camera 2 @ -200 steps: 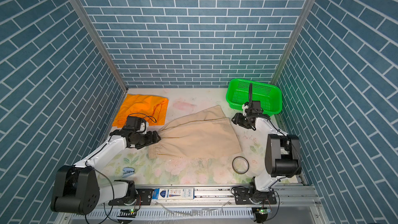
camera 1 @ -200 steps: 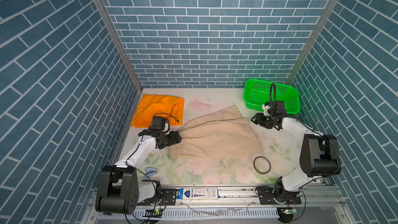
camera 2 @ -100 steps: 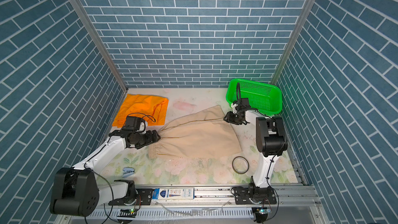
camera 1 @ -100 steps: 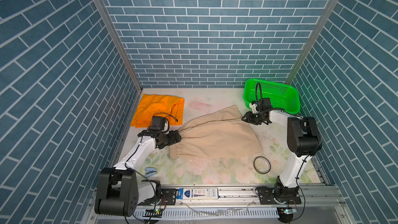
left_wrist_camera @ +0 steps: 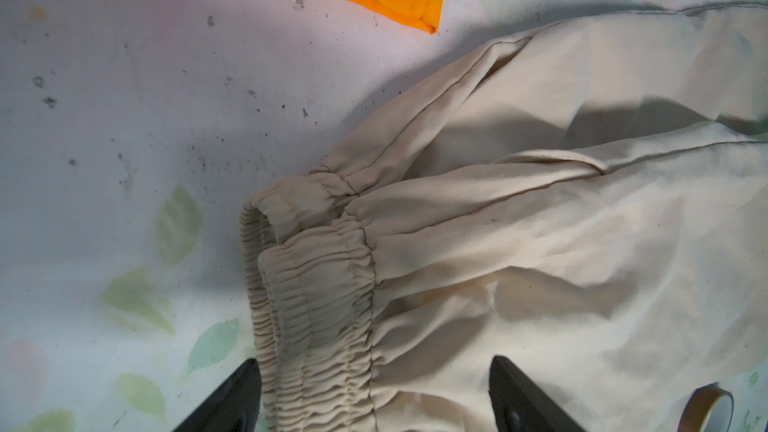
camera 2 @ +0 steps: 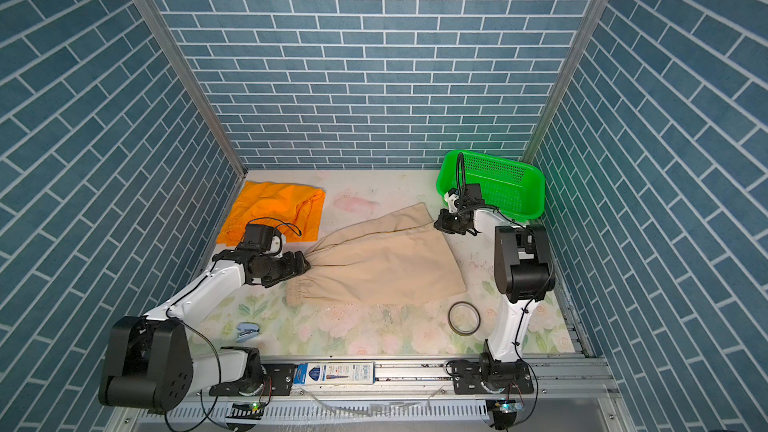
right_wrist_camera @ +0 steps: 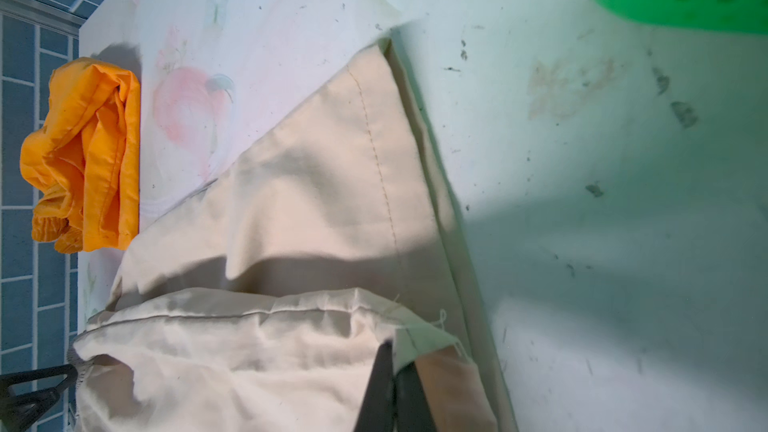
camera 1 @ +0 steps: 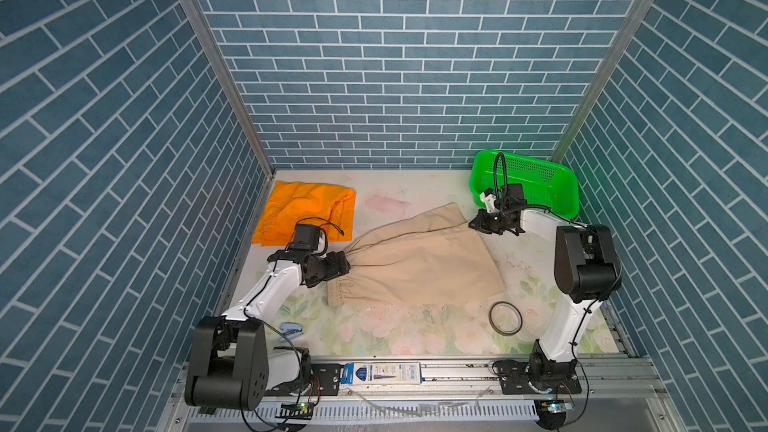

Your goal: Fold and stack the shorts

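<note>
Beige shorts (camera 1: 419, 259) lie spread mid-table (camera 1: 386, 330), their gathered waistband (left_wrist_camera: 316, 284) between the wide-apart jaws of the left gripper (left_wrist_camera: 374, 367). The right gripper (right_wrist_camera: 395, 367), jaws pinched together, grips a hem corner near the green basket (camera 1: 536, 184). Orange shorts (camera 1: 307, 214) sit bunched in the far-left corner

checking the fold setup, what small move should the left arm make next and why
Probably close the left pincer: its jaws stand open astride the gathered waistband of the beige shorts, while the right pincer is shut on their hem corner. Then both ends could be lifted.
</note>
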